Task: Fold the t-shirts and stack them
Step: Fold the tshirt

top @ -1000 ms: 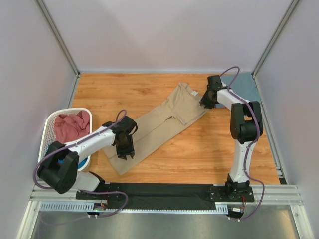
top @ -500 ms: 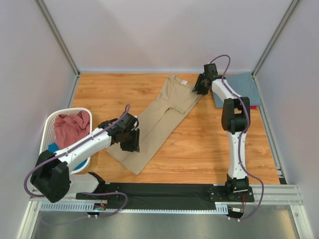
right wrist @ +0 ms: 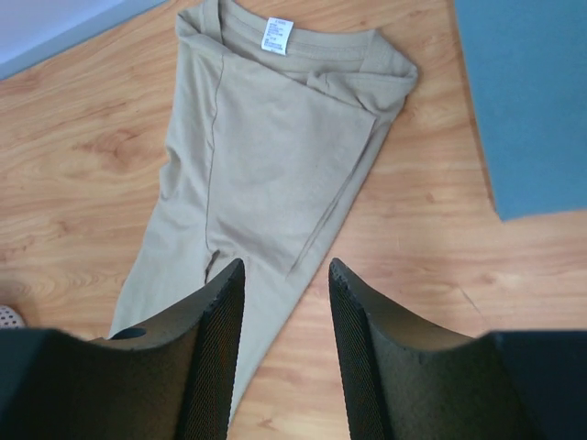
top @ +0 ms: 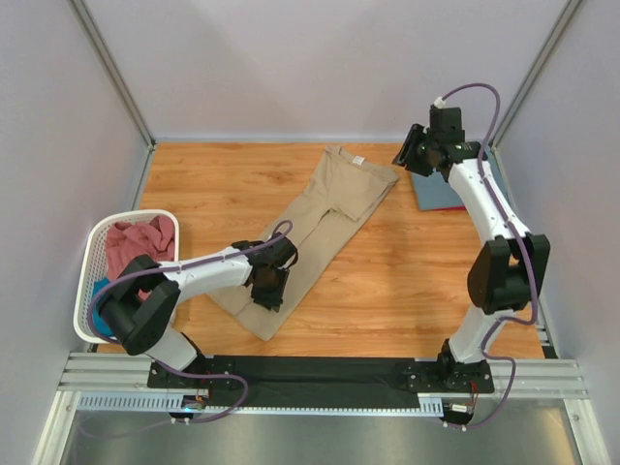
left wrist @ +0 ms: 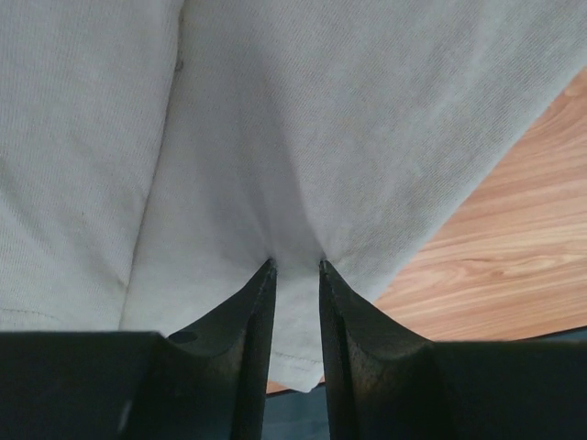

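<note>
The tan t-shirt (top: pixel 329 208) lies folded into a long strip, running diagonally across the wooden table with its white neck label (top: pixel 356 160) at the far end. My left gripper (top: pixel 269 291) presses on the strip's near end. In the left wrist view its fingers (left wrist: pixel 295 266) stand close together with tan cloth (left wrist: pixel 321 137) beneath them. My right gripper (top: pixel 409 155) hangs open and empty above the table, just right of the collar. In the right wrist view it (right wrist: pixel 286 266) looks down on the shirt (right wrist: pixel 275 165) and its label (right wrist: pixel 278 35).
A folded slate blue t-shirt (top: pixel 441 192) lies at the back right, under the right arm, and also shows in the right wrist view (right wrist: pixel 532 101). A white slatted basket (top: pixel 92 252) at the left holds a dusty pink shirt (top: pixel 136 247) and a bit of teal cloth (top: pixel 102 288). Walls enclose the table.
The right gripper has let go of the collar end and lifted away. The left gripper slid right along the shirt's near end. The shirt first shifted back and now lies still.
</note>
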You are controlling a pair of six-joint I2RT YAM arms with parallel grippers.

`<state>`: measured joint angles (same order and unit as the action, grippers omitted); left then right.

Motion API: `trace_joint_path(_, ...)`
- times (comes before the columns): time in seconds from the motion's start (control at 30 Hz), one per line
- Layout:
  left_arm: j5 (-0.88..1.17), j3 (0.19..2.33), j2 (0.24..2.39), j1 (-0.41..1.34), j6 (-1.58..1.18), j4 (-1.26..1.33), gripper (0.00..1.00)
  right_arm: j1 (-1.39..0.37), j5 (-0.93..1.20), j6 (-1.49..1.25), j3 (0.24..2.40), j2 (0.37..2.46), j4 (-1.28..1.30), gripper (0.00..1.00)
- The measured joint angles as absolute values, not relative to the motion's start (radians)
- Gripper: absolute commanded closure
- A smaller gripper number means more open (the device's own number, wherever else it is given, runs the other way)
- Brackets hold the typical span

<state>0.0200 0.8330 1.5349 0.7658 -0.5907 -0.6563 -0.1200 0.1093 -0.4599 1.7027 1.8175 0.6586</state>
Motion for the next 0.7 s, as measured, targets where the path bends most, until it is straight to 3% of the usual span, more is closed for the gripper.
trace_joint_path(0.23, 0.023, 0.809, 1.517, 0.841, -0.695, -0.612, 0.66, -0.119, 0.094, -0.483, 1.473, 1.622, 0.660, 0.56)
trace_joint_path(0.5, 0.064, 0.805, 1.522, 0.940, -0.850, -0.578, 0.63, -0.119, 0.108, -0.513, 1.232, 1.614, 0.601, 0.56)
trace_joint_path(0.7, 0.039, 0.851, 1.504, 0.955, -0.894, -0.701, 0.59, -0.119, 0.145, -0.552, 1.202, 1.660, 0.418, 0.53)
